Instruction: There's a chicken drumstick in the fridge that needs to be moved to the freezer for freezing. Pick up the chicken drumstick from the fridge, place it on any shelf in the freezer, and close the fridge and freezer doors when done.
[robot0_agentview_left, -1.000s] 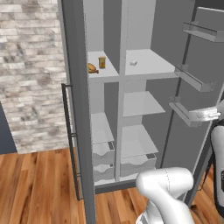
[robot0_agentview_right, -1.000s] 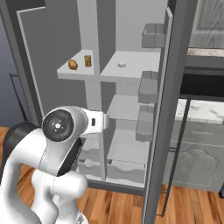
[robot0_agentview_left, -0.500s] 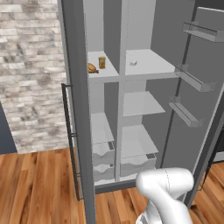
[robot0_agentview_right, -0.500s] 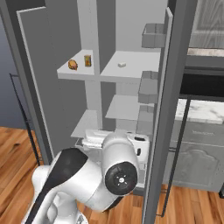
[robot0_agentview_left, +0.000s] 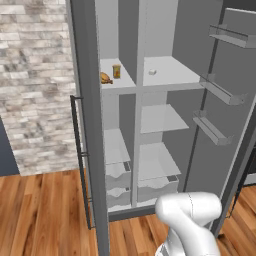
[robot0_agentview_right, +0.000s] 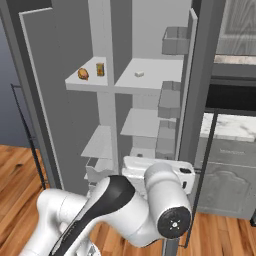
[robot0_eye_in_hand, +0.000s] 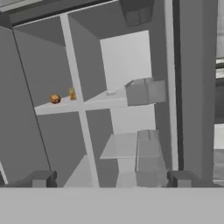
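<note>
Left base view: both doors of the tall dark grey appliance stand wide open, the chicken drumstick (robot0_agentview_left: 105, 78) lying on the upper shelf (robot0_agentview_left: 116, 80) of the narrower left compartment, just beside a small orange-yellow carton (robot0_agentview_left: 116, 71). A small pale item (robot0_agentview_left: 152, 72) sits on the broad shelf (robot0_agentview_left: 170, 72) of the wider compartment. Seen from the hand camera, the end effector (robot0_eye_in_hand: 111, 179) is open and empty, its fingertips (robot0_eye_in_hand: 40, 179) spread wide, well short of the drumstick (robot0_eye_in_hand: 54, 99).
</note>
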